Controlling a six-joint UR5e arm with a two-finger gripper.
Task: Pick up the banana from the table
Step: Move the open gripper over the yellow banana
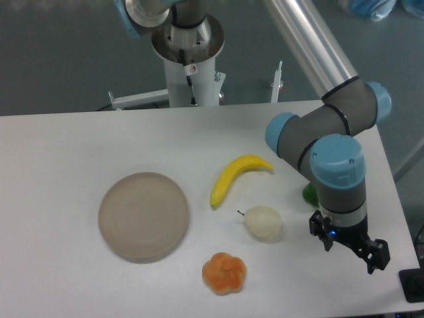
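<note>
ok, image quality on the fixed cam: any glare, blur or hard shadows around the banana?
Fixed camera: lighting even and soft; the banana is sharp, with a faint highlight and only a thin shadow on the table. The tool looks slightly soft, and the floor behind is dim. No blown-out glare.

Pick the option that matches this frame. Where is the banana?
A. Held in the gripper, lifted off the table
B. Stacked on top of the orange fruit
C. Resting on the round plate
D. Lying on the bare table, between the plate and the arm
D. The banana lies flat on the white table, to the right of the plate and apart from it, while the gripper hangs off to the right, holding nothing.
</note>
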